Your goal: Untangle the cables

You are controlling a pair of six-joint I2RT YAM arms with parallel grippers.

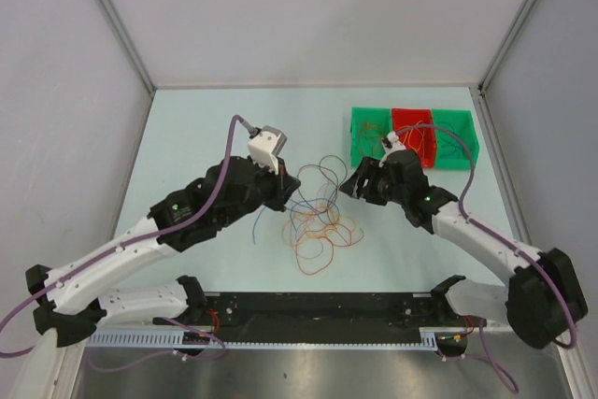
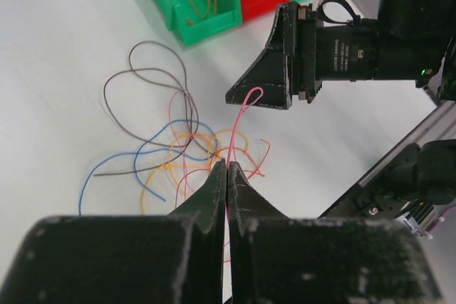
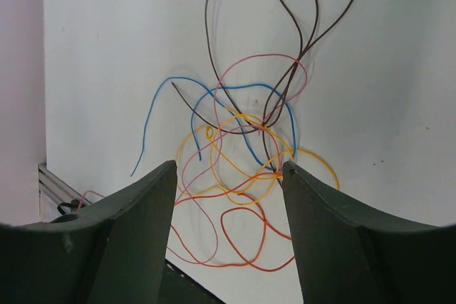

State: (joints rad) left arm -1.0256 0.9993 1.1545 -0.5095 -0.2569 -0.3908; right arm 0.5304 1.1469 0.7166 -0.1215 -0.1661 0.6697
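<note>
We see a pale blue-green table (image 1: 206, 128) closed in by grey panels (image 1: 308, 16) on three sides, with metal posts (image 1: 114, 21) running up the two far corners. At its far right, three small open bins stand touching in a row: a green bin (image 1: 372, 112), a red bin (image 1: 412, 113) in the middle and a second green bin (image 1: 457, 116). Along the near edge runs a black rail (image 1: 318, 309) and, just in front of it, a white slotted strip (image 1: 280, 337).
</note>
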